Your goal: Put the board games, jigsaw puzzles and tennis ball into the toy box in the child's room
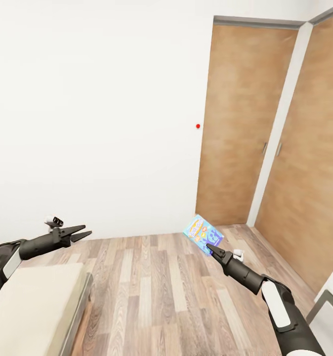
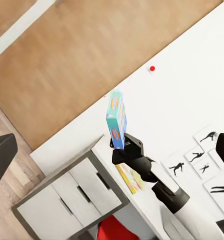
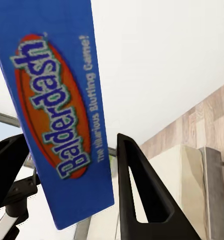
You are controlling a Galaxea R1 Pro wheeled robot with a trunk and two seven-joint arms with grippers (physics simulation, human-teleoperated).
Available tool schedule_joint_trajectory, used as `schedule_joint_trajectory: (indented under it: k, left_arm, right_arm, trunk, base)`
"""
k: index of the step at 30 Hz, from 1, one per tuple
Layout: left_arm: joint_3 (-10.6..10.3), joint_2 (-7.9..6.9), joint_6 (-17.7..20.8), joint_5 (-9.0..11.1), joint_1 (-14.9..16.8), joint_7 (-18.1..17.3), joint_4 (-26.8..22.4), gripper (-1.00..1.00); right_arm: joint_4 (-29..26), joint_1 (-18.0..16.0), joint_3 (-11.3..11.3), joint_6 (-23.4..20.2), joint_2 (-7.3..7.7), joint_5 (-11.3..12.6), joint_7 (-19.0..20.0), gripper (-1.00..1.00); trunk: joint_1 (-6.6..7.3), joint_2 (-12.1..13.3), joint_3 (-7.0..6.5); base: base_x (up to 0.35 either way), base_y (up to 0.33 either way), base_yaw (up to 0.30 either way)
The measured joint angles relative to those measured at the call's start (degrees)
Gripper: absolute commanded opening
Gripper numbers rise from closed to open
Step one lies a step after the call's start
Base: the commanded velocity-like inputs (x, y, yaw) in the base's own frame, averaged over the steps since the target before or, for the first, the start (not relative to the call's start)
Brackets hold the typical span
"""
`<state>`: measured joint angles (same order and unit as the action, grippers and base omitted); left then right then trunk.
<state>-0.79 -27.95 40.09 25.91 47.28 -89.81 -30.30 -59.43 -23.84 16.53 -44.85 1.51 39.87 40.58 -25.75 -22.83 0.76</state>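
Right gripper (image 1: 211, 248) is clamped on the blue board game (image 1: 203, 233), held in the air above the plank floor (image 1: 151, 291). Left gripper (image 1: 80, 232) is empty, fingers parted. Carry it level (no swinging) to the toy box.

Board game (image 1: 203, 233) right of bed (image 1: 33, 306)

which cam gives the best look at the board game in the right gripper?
Right wrist view: the blue board game is close up, "Balderdash" readable, held between the fingers. Head view shows it small at the right gripper over the floor. Left wrist view shows it edge-on.
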Motion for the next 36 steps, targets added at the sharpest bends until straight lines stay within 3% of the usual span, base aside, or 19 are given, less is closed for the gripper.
schedule_joint_trajectory:
  k: [36]
  left_arm:
    - [0.0,-0.02,0.0,0.0,0.0,0.0,0.0,1.00]
  right_arm:
    - [0.0,0.0,0.0,0.1,-0.01,-0.1,0.0,-1.00]
  trunk:
    - [0.00,0.0,0.00]
  base:
    - [0.000,0.000,-0.285]
